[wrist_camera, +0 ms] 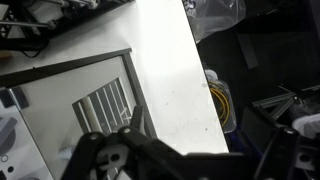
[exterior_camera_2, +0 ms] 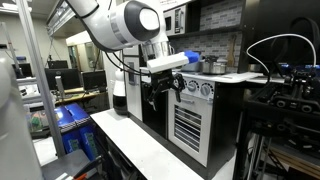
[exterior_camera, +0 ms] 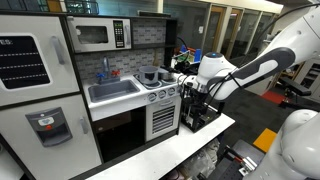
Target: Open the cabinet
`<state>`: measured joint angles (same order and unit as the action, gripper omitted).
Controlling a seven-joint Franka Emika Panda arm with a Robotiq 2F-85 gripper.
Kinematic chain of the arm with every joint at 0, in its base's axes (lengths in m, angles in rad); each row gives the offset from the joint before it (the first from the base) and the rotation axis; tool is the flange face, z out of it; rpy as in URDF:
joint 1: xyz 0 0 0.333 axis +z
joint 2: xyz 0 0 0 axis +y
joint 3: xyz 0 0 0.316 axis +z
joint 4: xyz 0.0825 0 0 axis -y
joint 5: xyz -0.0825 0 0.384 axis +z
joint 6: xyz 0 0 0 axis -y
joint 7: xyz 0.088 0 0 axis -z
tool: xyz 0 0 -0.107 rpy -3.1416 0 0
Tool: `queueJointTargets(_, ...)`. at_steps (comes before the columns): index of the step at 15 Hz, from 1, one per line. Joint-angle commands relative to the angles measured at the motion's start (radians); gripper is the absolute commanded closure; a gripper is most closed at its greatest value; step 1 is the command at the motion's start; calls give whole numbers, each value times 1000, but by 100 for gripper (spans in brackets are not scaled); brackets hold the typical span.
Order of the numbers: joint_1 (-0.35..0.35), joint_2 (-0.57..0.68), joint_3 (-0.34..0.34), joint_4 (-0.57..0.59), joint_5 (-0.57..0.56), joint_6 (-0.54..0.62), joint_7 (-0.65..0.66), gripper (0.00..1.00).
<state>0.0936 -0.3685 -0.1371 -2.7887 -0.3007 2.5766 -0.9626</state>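
In front of the cabinet [exterior_camera_2: 188,128] the white table [exterior_camera_2: 135,150] lies bare, so there is open room before the striped door. The gripper [exterior_camera_2: 158,98] hangs close in front of the cabinet. The sink unit [exterior_camera: 115,100] closes one side.

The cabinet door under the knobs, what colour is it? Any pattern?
The cabinet door is white with grey horizontal stripes, clearest in an exterior view.
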Motion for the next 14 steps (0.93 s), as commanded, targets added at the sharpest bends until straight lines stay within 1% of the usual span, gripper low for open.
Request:
queueJointTargets(1, -38, 28, 21, 1, -47, 72, -16, 0)
queueJointTargets(8, -39, 128, 51, 36, -143, 179, -30, 0)
queueJointTargets(14, -64, 209, 82, 77, -245, 254, -14, 0)
